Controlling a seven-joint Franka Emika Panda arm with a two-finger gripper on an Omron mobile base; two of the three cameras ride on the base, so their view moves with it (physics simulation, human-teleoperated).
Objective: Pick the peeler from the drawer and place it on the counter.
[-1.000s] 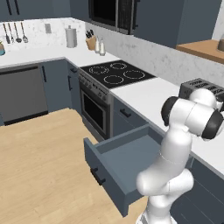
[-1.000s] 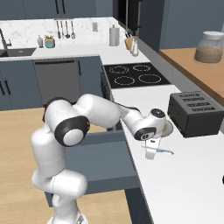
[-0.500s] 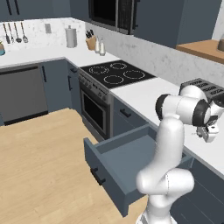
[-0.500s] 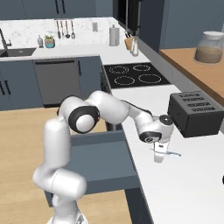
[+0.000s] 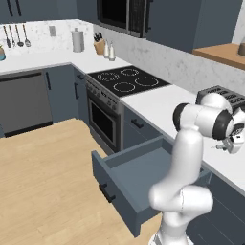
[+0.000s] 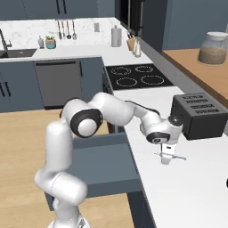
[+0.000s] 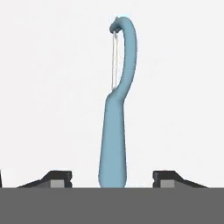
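Your tool (image 6: 167, 158) is hanging over the white desk (image 6: 196, 187), pointing down at it, with its jaws standing wide apart. In the hand view the two fingertips (image 7: 57, 177) are sitting well clear of the peeler (image 7: 117, 118) on either side, so nothing is being gripped. The peeler is lying between the fingertips, its handle end nearest the tool and its curved head pointing away from it. It seems to be resting flat on the desk, though the hand view alone is not making that contact certain. From the right base view you are seeing a thin pale sliver of it just beside the tool's tips. A dark toaster (image 6: 200, 115) is standing on the desk a little beyond the tool. The drawer (image 5: 139, 184) is standing pulled out, low and behind the tool, beside the robot's base, and its inside is looking bare from the left base view.
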